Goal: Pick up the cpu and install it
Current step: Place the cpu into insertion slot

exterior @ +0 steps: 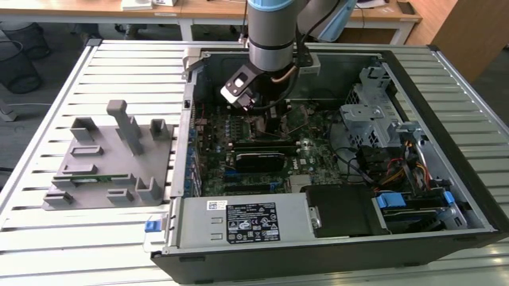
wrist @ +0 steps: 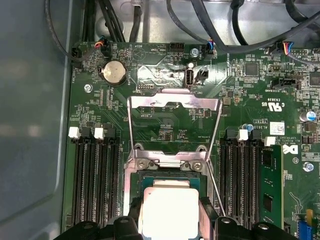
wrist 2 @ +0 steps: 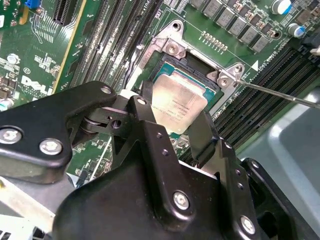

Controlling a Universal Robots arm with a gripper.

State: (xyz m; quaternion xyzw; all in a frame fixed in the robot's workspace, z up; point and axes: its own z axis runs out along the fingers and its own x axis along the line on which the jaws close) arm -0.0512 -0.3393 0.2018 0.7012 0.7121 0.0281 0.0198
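Both fingers (wrist 2: 201,131) clamp the cpu (wrist 2: 178,102) by opposite edges, over the open socket (wrist 2: 172,47)

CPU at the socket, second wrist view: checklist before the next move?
1. Grip: gripper clamps the cpu on two opposite edges: ok.
2. Load plate flipped open, off the socket: ok.
3. Retention lever swung aside: ok.
4. Centring: cpu over the socket opening, looks slightly offset: cannot tell.
5. Seating: cpu flat in place: cannot tell.
6. Debris in the socket: cannot tell, hidden by the cpu.
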